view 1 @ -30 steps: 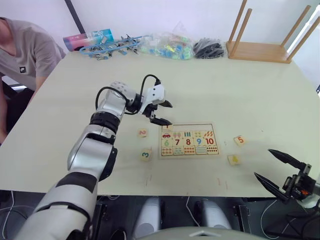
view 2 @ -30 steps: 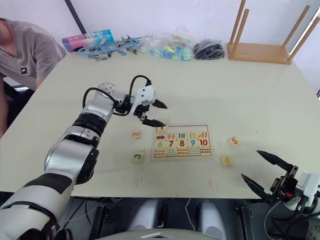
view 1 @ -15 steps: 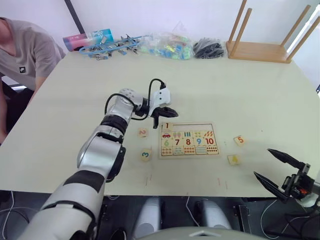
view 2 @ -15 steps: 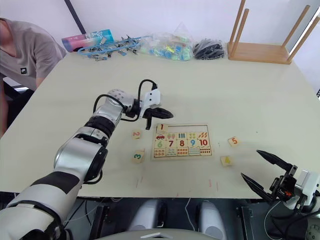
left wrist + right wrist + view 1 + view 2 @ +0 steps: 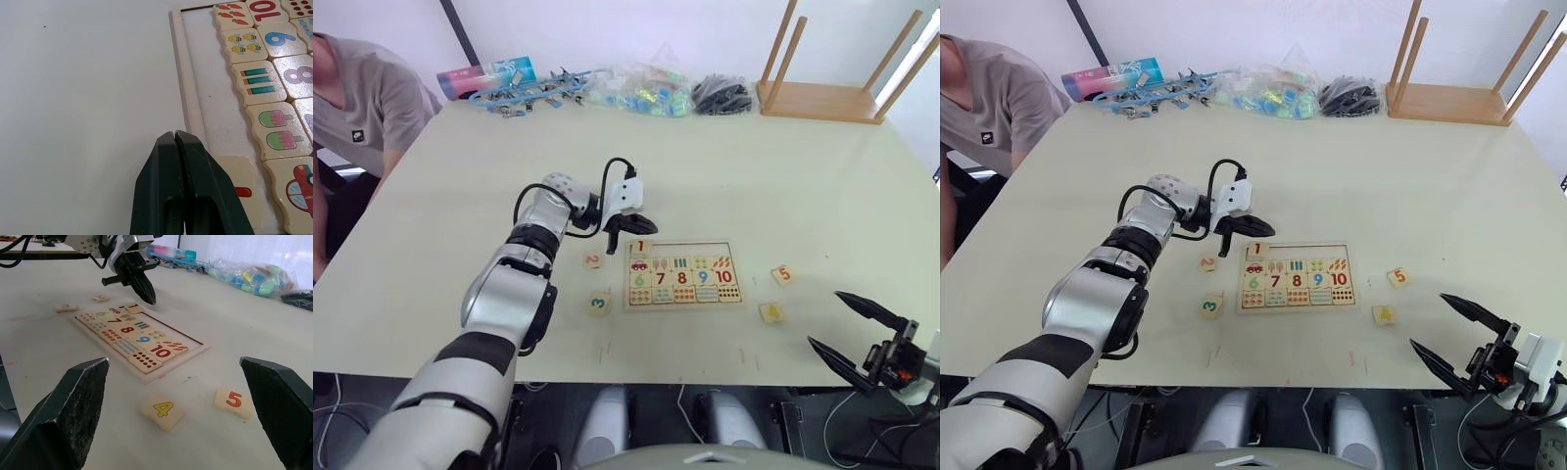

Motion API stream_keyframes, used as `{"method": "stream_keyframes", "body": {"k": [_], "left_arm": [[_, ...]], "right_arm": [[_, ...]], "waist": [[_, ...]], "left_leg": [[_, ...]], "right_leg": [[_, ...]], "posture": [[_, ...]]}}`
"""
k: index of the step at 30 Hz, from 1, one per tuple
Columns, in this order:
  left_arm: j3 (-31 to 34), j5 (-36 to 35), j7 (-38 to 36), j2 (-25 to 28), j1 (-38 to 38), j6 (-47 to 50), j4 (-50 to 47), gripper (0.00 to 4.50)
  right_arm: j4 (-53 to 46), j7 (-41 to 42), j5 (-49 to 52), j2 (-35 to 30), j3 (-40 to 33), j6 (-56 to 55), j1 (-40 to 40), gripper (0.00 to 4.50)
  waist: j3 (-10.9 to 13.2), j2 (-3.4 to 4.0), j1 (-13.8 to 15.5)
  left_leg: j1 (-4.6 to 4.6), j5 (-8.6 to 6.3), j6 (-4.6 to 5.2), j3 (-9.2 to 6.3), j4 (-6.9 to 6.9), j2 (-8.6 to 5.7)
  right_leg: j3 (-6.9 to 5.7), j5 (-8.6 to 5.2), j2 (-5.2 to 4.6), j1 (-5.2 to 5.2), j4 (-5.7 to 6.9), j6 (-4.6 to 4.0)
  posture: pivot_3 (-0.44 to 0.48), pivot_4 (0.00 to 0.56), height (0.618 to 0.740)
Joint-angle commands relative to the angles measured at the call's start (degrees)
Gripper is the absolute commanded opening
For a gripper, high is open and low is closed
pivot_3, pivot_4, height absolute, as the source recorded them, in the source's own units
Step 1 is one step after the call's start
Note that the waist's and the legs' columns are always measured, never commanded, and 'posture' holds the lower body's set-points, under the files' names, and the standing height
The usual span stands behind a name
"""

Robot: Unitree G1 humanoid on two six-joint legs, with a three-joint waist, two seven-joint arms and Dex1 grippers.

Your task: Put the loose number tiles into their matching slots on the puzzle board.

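Nudging tile 1 [image 5: 640,248] flat into its slot: left gripper [image 5: 619,231] pressed together beside it, push gently

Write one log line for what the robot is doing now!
left gripper: shut, by tile 1 | right gripper: open, idle | tiles 2-5: loose

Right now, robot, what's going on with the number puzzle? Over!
Left gripper shut, tips at the board's corner by tile 1, which is not yet fully in its slot. Right gripper open, holding nothing. Tiles 2, 3, 4, 5 loose on the table. Nothing blocking.
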Motion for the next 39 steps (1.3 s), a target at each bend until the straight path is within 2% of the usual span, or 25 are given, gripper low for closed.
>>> {"method": "stream_keyframes", "body": {"k": [1, 39], "left_arm": [[1.01, -0.02, -0.29, 0.66, -0.16, -0.87, -0.4, 0.06], [1.15, 0.1, -3.12, 1.13, 1.42, -2.35, -0.63, 0.06]], "right_arm": [[-0.66, 0.03, 0.63, -0.39, -0.73, -0.81, 0.24, 4.5], [-0.19, -0.34, 0.46, -0.68, -0.77, -0.77, -0.47, 4.5]], "waist": [[0.0, 0.0, 0.01], [0.0, 0.0, 0.03]], "left_leg": [[0.0, 0.0, 0.0, 0.0, 0.0, 0.0], [0.0, 0.0, 0.0, 0.0, 0.0, 0.0]], "right_leg": [[0.0, 0.0, 0.0, 0.0, 0.0, 0.0], [0.0, 0.0, 0.0, 0.0, 0.01, 0.0]], "posture": [[0.0, 0.15, 0.74], [0.0, 0.15, 0.74]]}}
